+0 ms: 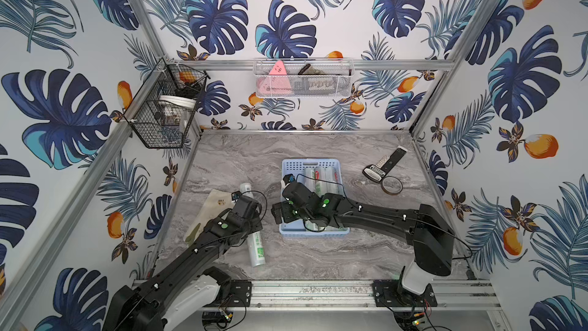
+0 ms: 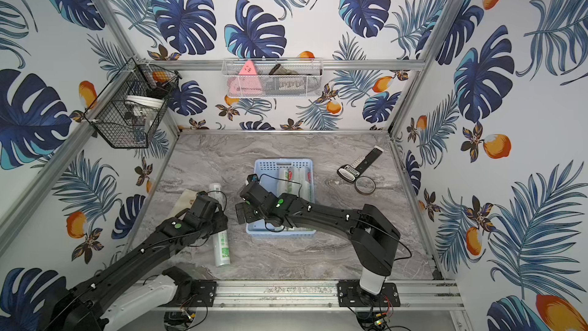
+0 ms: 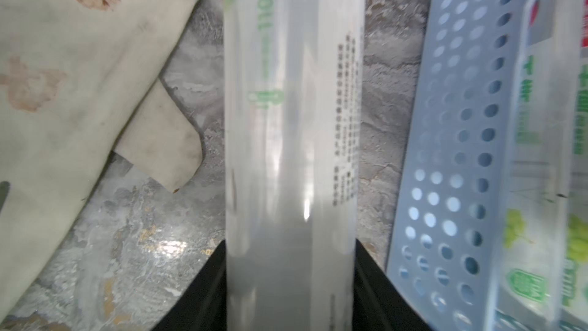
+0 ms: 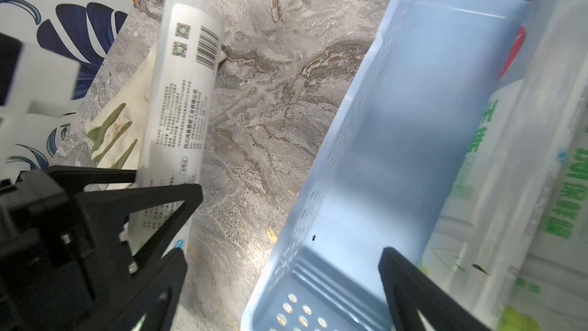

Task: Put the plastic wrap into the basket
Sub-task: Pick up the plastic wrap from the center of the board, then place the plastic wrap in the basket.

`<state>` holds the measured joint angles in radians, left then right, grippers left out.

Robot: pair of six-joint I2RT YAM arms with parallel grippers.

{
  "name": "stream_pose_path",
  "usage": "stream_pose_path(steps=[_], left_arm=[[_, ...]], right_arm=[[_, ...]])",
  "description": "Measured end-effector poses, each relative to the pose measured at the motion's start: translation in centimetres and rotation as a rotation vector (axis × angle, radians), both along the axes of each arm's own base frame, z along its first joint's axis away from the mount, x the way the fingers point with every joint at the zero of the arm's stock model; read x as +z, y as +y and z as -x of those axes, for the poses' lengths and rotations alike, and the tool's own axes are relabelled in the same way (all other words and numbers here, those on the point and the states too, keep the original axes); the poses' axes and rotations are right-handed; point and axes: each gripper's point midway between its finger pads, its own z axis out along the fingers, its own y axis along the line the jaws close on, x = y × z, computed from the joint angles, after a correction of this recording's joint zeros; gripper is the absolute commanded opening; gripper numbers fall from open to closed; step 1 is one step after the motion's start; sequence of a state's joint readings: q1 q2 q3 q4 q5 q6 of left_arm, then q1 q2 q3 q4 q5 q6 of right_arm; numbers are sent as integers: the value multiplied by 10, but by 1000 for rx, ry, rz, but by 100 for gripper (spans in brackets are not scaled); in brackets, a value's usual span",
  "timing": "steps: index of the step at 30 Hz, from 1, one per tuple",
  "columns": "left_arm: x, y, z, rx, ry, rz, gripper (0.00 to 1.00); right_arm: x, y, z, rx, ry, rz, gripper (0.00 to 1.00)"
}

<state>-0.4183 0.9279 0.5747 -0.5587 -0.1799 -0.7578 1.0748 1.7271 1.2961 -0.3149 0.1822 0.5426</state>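
Note:
The light blue basket (image 1: 313, 163) (image 2: 283, 163) stands mid-table with three rolls of plastic wrap (image 1: 318, 179) (image 2: 292, 179) lying lengthwise in it. One more plastic wrap roll (image 1: 257, 249) (image 2: 222, 249) is held up off the marble to its left. My left gripper (image 1: 251, 214) (image 3: 290, 281) is shut on that roll (image 3: 292, 122) near its middle, both jaws pressed against its sides. My right gripper (image 1: 280, 214) (image 4: 283, 269) is open over the basket's left wall (image 4: 346, 122), one finger outside and one inside, holding nothing. The right wrist view also shows the held roll (image 4: 184, 90).
A cream leaf-print mitt (image 1: 206, 211) (image 3: 79, 74) lies under and left of the held roll. A black-handled tool (image 1: 385, 163) and a brown ring (image 1: 392, 185) lie at the back right. A black wire basket (image 1: 165, 106) and a white mesh basket (image 1: 302, 79) hang on the walls.

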Motion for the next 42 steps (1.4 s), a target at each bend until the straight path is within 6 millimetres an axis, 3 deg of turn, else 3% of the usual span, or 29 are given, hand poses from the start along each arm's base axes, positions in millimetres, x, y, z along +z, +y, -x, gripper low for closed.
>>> stream_pose_path(steps=[8,14,20,25,29,32,42], left_arm=[[43,-17,-13,-59,-78,68,30],[58,-43,-24,-156,-80,144,31],[75,-71,-42,-234,-102,210,31],[78,-106,-54,-336,-97,228,31],[75,-136,-68,-390,-86,230,30],[69,-152,-79,-413,-79,235,30],[48,-189,-110,-453,-53,259,30]], right_arm=[[20,-15,-14,-65,-33,-33,99],[31,-31,-18,-95,-38,-55,99],[43,-62,-27,-165,-41,-93,99],[53,-91,-37,-231,-37,-136,99],[49,-115,-42,-277,-19,-138,99],[47,-123,-40,-278,0,-147,99],[30,-151,-43,-329,57,-142,99]])
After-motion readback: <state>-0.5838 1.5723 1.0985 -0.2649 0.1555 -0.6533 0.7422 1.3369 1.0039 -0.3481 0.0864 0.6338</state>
